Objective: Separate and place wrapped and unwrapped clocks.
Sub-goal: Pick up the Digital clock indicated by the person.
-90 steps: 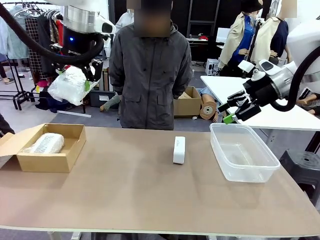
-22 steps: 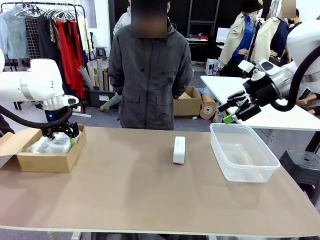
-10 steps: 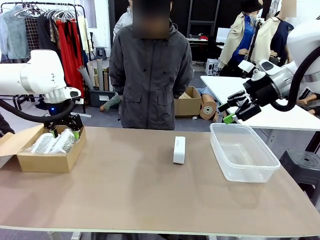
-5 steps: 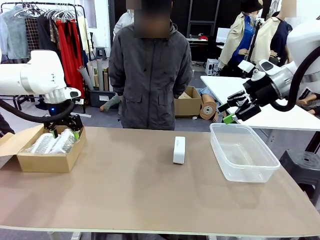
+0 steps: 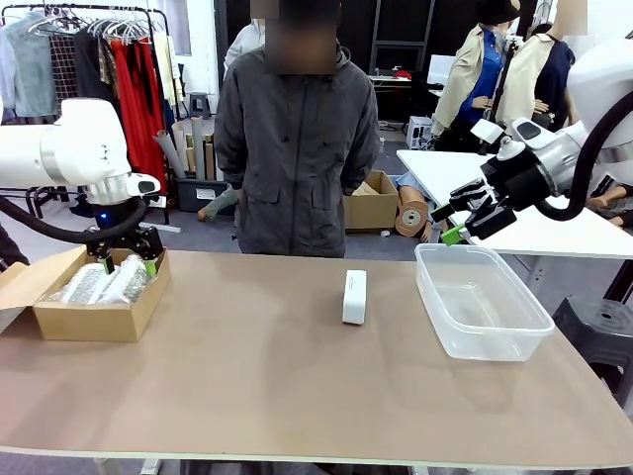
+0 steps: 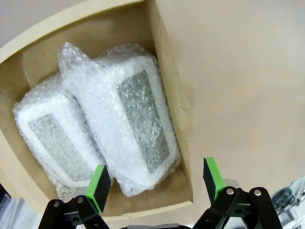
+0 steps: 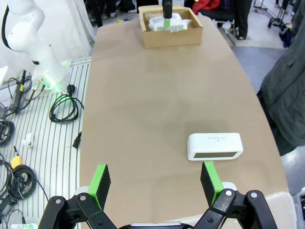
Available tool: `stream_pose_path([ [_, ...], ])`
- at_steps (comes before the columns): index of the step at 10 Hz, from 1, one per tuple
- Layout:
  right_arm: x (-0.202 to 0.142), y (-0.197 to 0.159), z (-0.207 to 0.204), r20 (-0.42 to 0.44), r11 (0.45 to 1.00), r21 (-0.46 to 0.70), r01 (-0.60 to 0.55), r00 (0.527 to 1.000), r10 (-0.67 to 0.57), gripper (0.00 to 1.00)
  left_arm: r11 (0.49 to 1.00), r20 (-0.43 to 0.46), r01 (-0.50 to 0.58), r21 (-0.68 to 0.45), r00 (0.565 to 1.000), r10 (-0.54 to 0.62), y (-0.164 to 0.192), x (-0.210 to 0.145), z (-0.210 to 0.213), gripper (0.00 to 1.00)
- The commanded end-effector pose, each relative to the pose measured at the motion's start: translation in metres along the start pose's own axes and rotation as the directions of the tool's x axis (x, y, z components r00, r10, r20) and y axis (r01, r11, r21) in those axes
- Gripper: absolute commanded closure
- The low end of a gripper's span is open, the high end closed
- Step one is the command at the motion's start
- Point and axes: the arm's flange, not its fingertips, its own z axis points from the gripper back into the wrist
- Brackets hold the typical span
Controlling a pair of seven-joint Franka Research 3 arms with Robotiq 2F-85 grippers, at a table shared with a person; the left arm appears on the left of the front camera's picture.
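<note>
Two bubble-wrapped clocks (image 5: 104,281) lie side by side in the brown cardboard box (image 5: 99,319) at the table's left. In the left wrist view the upper bundle (image 6: 126,129) leans on the lower bundle (image 6: 52,143). My left gripper (image 5: 127,265) hovers just above them, open and empty; in its own view the left gripper (image 6: 155,183) has green pads spread wide. The unwrapped white clock (image 5: 354,296) stands on the table's middle, and it lies as a white block (image 7: 215,146) in the right wrist view. My right gripper (image 5: 452,224) hangs open above the far edge of the clear tub (image 5: 495,341).
A person in a dark jacket (image 5: 297,139) stands at the far side of the table, behind the middle. The box's open flap (image 5: 12,287) sticks out to the left. Cables (image 7: 28,95) lie on the ribbed metal platform beside the table in the right wrist view.
Over the last second only my left gripper has moved. Before that, my left gripper set the second wrapped clock into the box, opened and rose slightly.
</note>
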Motion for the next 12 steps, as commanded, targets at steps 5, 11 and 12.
stream_pose_path([
  [5, 0.000, 0.001, 0.000, 0.001, 1.000, 0.001, -0.004, 1.000, 0.004, 0.00, 0.856, -0.093, 0.304, -0.418, 0.923, -0.373, -0.008, 0.000, 0.060, 0.00],
  [11, 0.000, 0.001, 0.000, 0.001, 1.000, 0.001, -0.004, 1.000, 0.004, 0.00, 0.340, 0.311, 0.850, -0.403, 0.477, -0.822, -0.031, -0.020, 0.138, 0.00],
  [12, 0.000, 0.001, 0.000, 0.001, 1.000, 0.001, -0.004, 1.000, 0.004, 0.00, 0.256, 0.324, 0.885, -0.389, 0.392, -0.861, -0.038, -0.026, 0.145, 0.00],
])
